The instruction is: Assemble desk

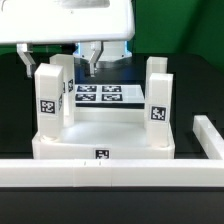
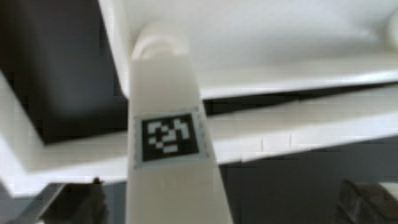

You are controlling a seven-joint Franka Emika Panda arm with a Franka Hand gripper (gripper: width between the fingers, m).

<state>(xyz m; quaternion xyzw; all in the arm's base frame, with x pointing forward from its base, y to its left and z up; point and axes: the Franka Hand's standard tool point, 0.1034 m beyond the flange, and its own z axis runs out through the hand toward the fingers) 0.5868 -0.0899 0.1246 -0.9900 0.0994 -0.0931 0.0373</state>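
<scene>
The white desk tabletop lies with its rim up, and white tagged legs stand upright in its corners. Two legs are at the exterior view's left, and two are at the right. My gripper hangs open over the left side, just beside the near left leg. In the wrist view a tagged leg rises from the tabletop's corner and runs between my dark fingers, closer to one of them. The pads stand wide apart and touch nothing.
The marker board lies flat behind the tabletop. A long white bar spans the foreground and turns back along the exterior view's right. The table surface is black.
</scene>
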